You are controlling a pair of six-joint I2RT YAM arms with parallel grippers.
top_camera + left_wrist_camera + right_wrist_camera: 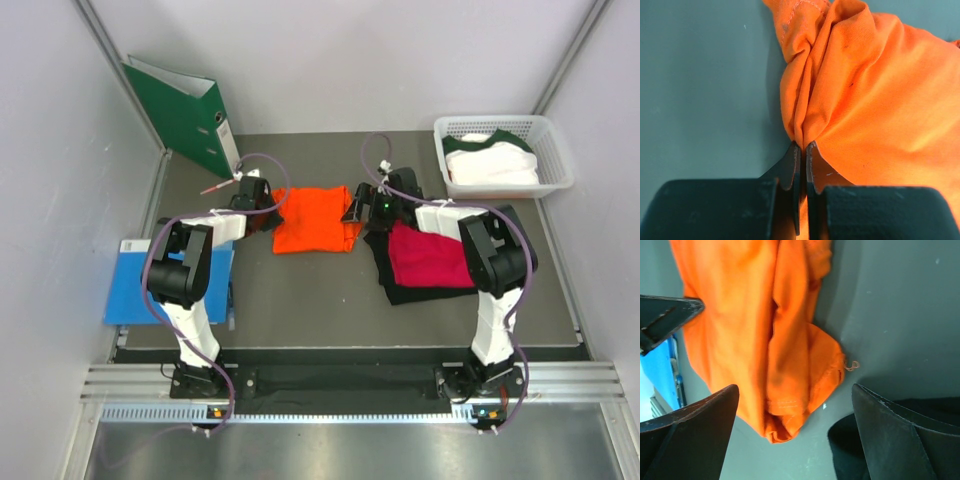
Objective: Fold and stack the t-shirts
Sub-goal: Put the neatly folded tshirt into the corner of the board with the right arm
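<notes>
Where left tool (802, 150) bites: orange t-shirt (875, 100), 9 o'clock edge, clamped.
Right tool (795, 387): spread apart, over its 3 o'clock edge.
Magenta t-shirt (430, 258): atop black t-shirt (395, 291).

On the near side of the orange t-shirt (312, 233) the surface (320, 300) lies bare between the two arms, and on its far side a bare strip reaches the back wall. Its left edge is blocked by the left hand (801, 150), clamped on the cloth, with the green ring binder (185, 115) standing behind-left and the blue folder (165, 282) lying flat in front-left. At its right edge the right hand (795, 390) hangs with fingers wide apart, the pink t-shirt (430, 258) on the black t-shirt (415, 294) lies just beside, and the white basket (492, 121) stands farther behind-right.
</notes>
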